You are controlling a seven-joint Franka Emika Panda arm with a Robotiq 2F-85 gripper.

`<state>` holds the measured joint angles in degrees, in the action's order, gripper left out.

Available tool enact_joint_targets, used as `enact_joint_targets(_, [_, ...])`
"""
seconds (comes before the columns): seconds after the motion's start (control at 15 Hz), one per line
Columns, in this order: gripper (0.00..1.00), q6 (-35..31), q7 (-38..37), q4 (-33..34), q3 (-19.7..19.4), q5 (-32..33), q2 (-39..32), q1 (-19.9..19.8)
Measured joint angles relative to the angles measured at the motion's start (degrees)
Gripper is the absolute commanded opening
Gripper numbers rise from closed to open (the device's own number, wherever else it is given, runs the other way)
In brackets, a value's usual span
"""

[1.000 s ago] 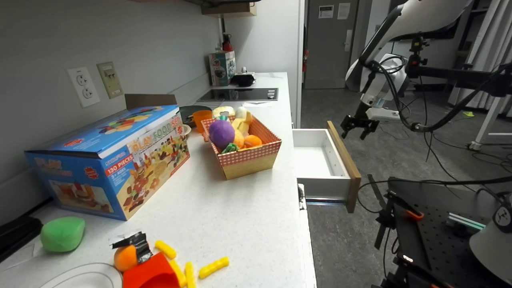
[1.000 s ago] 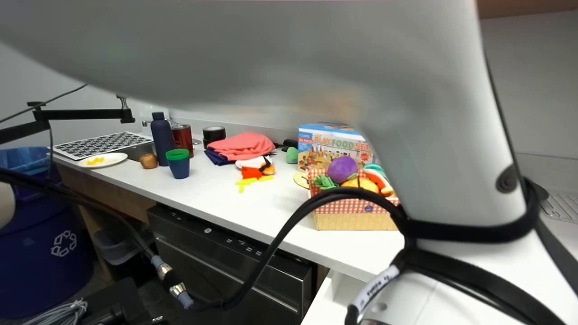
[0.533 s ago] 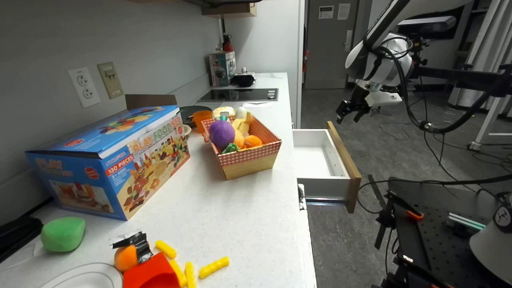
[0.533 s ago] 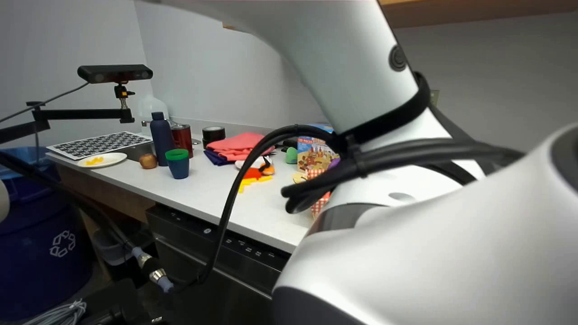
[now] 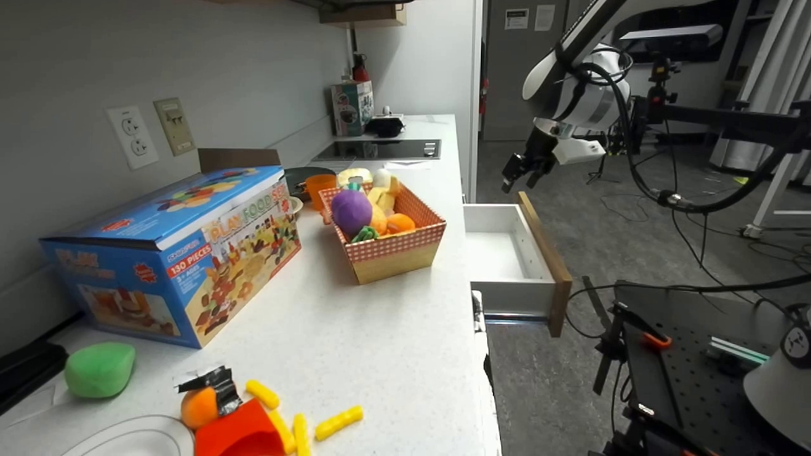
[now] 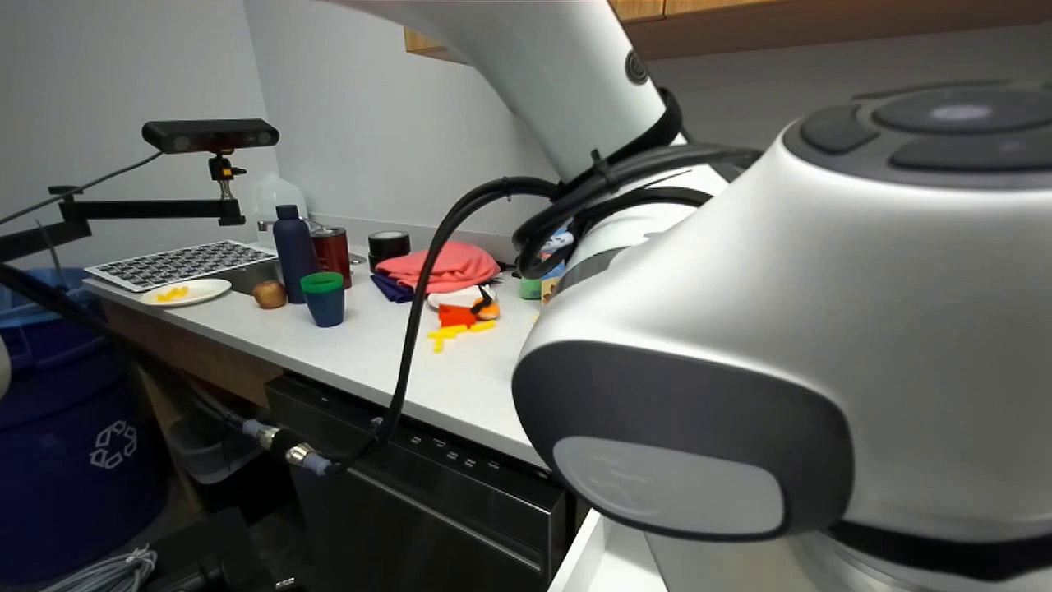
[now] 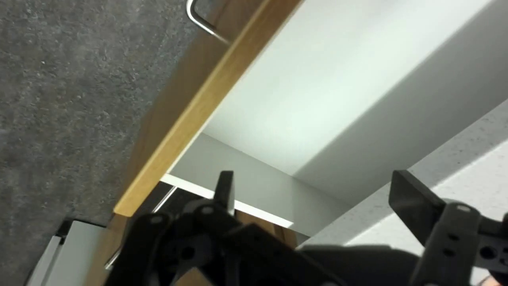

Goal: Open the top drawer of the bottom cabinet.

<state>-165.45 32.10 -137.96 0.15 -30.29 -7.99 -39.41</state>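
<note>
The top drawer (image 5: 507, 250) of the bottom cabinet stands pulled out, its white inside bare. Its tan wood front panel (image 5: 545, 253) faces the room. The drawer also shows in the wrist view (image 7: 301, 103), with a metal handle (image 7: 206, 27) on the front. The bottom cabinet has a white worktop (image 5: 393, 342). My gripper (image 5: 519, 185) is above and just beyond the far end of the drawer in an exterior view. In the wrist view my gripper (image 7: 313, 178) is open, fingers wide apart with nothing between them. It is hidden behind the arm in an exterior view.
A basket of toy food (image 5: 396, 256) stands on the worktop near the drawer, beside a play food box (image 5: 171, 253). A black dishwasher (image 6: 411, 501) is under the counter. A black mount table (image 5: 690, 354) and cables are on the room side.
My gripper has moved left in an exterior view, toward the counter, and slightly up, staying open and tilting. The arm has swung across the other camera's picture. The drawer has not moved.
</note>
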Motion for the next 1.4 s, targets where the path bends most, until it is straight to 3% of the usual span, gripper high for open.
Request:
enact_joint_targets(0.4, [1.0,1.07,14.27,2.31,4.48,-7.68,-0.26,-0.26])
enact_joint_targets(0.8, [1.0,6.7,24.73,3.69,4.3,-7.72,-2.82,-1.41])
enact_joint_targets(1.4, [1.0,7.27,24.56,5.39,-4.04,4.44,-7.95,2.23])
